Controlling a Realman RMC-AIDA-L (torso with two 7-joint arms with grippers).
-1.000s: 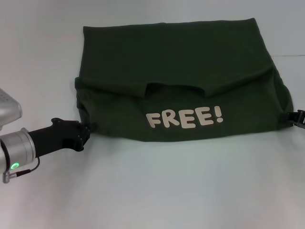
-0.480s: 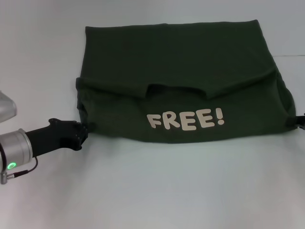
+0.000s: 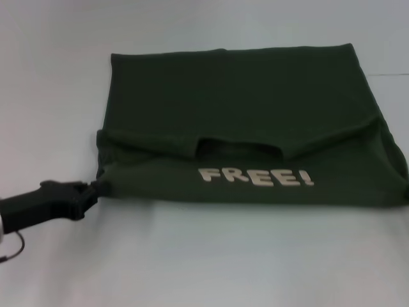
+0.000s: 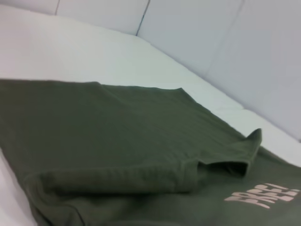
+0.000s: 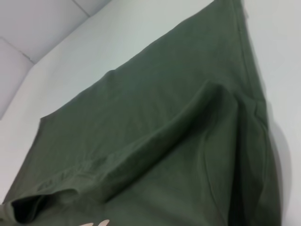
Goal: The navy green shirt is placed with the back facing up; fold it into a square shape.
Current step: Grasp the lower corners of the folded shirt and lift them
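The navy green shirt (image 3: pixel 243 121) lies on the white table (image 3: pixel 204 256), its near part doubled over the rest so pale lettering reading "FREE!" (image 3: pixel 255 177) faces up beside the near edge. The left gripper (image 3: pixel 92 190) is clamped on the shirt's near left corner, black fingers closed on the cloth. At the shirt's near right corner, the right gripper is out of sight. The far edge runs straight; the folded layer's rim sags at its middle. Bare table lies open on the shirt's near and left sides
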